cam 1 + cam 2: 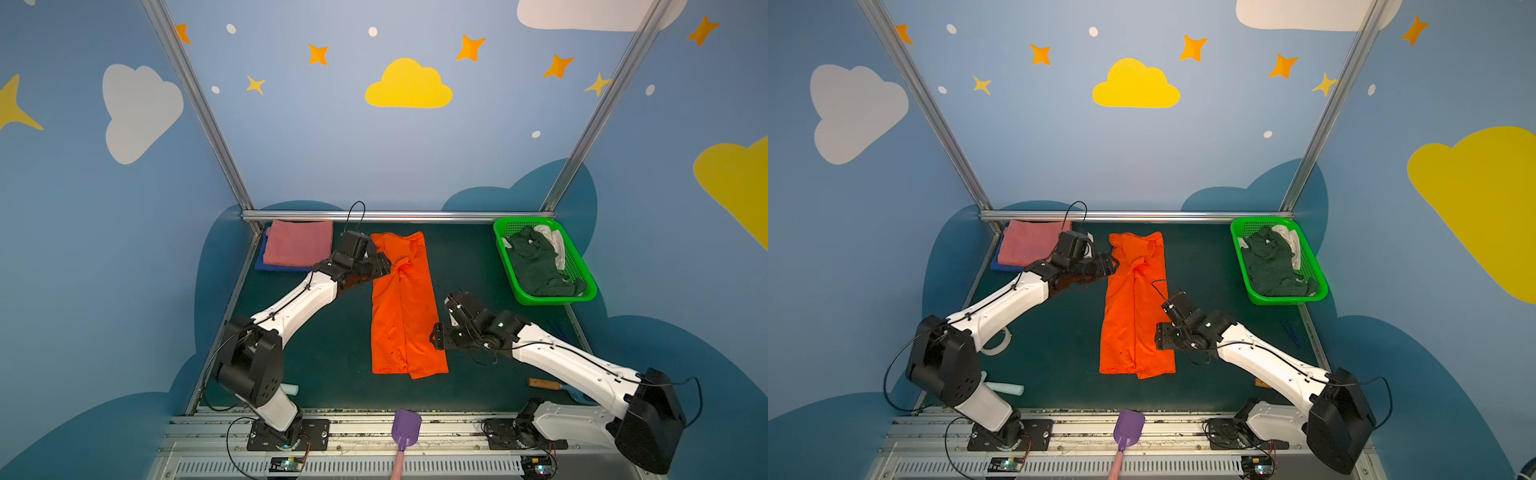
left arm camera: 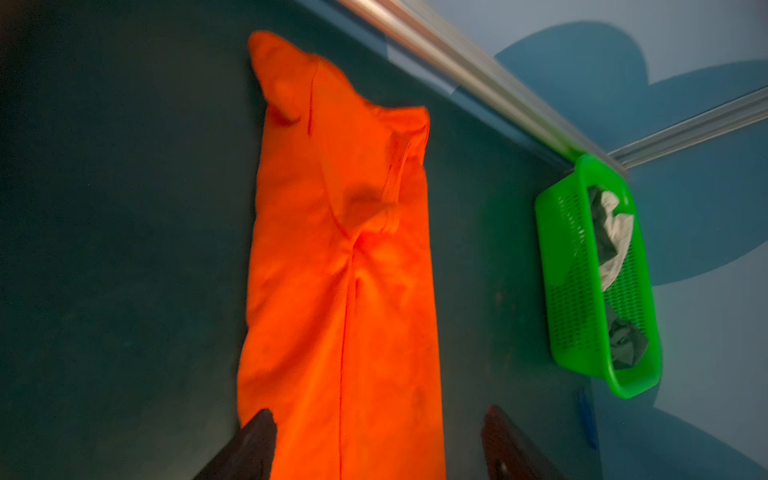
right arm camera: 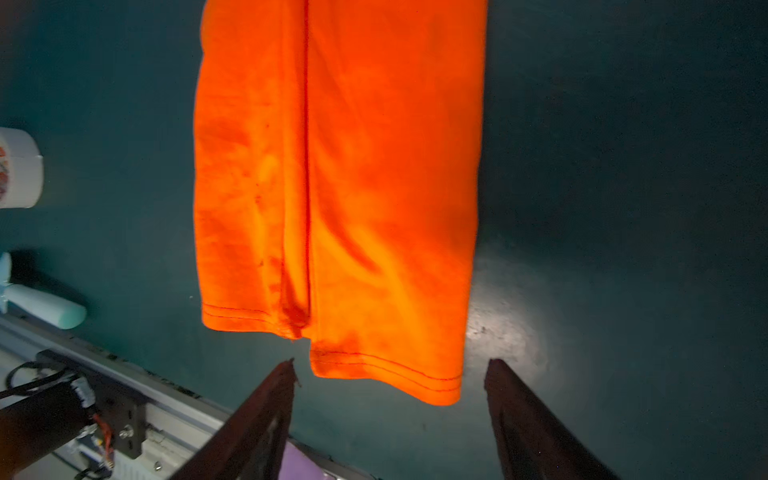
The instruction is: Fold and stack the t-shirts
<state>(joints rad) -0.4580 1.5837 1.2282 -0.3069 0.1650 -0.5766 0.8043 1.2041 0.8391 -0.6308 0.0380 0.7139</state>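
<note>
shirt: orange, flat, folded into a narrow strip, left of basket, well apart from it
long axis: collar end level with basket, hem end nearer the arm bases than basket
left gripper: jaws apart, empty, by collar end, on the side away from basket
right gripper: jaws apart, empty, near hem end, on basket side
next fold: likely hem to collar; right gripper is nearer the hem
stack: pink shirt on blue shirt, beyond the strip from basket
</note>
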